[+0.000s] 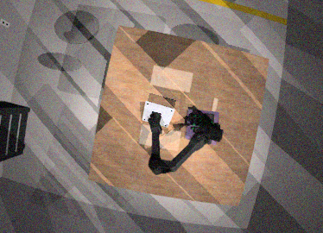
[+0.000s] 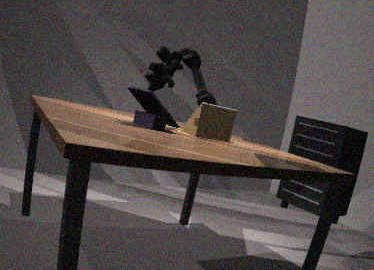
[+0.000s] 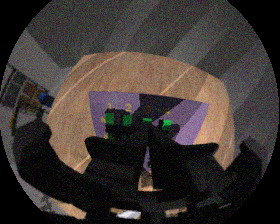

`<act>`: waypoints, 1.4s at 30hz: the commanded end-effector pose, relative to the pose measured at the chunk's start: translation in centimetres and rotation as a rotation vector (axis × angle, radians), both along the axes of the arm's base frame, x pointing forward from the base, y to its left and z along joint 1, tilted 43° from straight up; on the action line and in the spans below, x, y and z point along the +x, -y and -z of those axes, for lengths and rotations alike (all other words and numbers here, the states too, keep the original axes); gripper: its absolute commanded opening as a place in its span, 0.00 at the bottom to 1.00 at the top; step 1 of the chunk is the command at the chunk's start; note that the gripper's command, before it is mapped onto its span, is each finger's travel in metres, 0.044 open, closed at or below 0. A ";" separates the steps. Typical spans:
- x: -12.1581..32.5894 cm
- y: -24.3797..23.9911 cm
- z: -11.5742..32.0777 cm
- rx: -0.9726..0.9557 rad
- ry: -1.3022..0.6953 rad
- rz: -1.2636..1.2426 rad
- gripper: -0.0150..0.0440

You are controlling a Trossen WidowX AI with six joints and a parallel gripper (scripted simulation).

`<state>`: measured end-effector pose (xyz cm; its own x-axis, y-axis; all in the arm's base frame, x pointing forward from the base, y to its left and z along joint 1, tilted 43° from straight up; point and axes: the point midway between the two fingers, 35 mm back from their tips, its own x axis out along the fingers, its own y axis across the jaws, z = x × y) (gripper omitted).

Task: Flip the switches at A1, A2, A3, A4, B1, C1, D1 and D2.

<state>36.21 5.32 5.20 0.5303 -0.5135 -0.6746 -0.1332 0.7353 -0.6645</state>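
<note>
The purple switch panel (image 1: pixel 215 115) (image 3: pixel 192 127) stands tilted on the table; its dark side shows in the exterior view (image 2: pixel 155 106). In the wrist view, green switch ends show along row A: under column 1 (image 3: pixel 109 118), column 2 (image 3: pixel 127 120), a thin one at column 3 (image 3: pixel 147 120), and column 4 (image 3: pixel 167 123). Printed 1 and 2 are readable. My gripper (image 3: pixel 148 125) is shut and empty, its fingertips over the panel's middle in that view. Fingers and arm hide most lower rows. Whether the tips touch the panel, and the tilt of most switches, I cannot tell.
The arm's base stands on a box with a white top (image 1: pixel 163 108) (image 2: pixel 215 123), left of the panel in the top view. A pale rectangle (image 1: pixel 172 78) and a thin pale strip (image 1: pixel 215 104) lie on the table. A black drawer cabinet (image 1: pixel 13 131) (image 2: pixel 320 142) stands off the table.
</note>
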 end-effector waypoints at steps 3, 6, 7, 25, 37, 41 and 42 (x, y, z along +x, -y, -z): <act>0.0 -0.1 0.1 0.003 -0.002 -0.004 0.25; 0.0 0.0 0.1 0.003 -0.002 -0.004 0.25; 0.0 0.0 0.1 0.003 -0.002 -0.004 0.25; 0.2 0.1 0.3 0.003 -0.002 -0.004 0.25; 0.3 0.2 0.4 0.003 -0.002 -0.004 0.25; 0.3 0.2 0.4 0.003 -0.002 -0.004 0.25; 0.3 0.2 0.4 0.003 -0.002 -0.004 0.25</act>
<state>36.48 5.13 4.92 0.5319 -0.5127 -0.6740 -0.1331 0.7354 -0.6644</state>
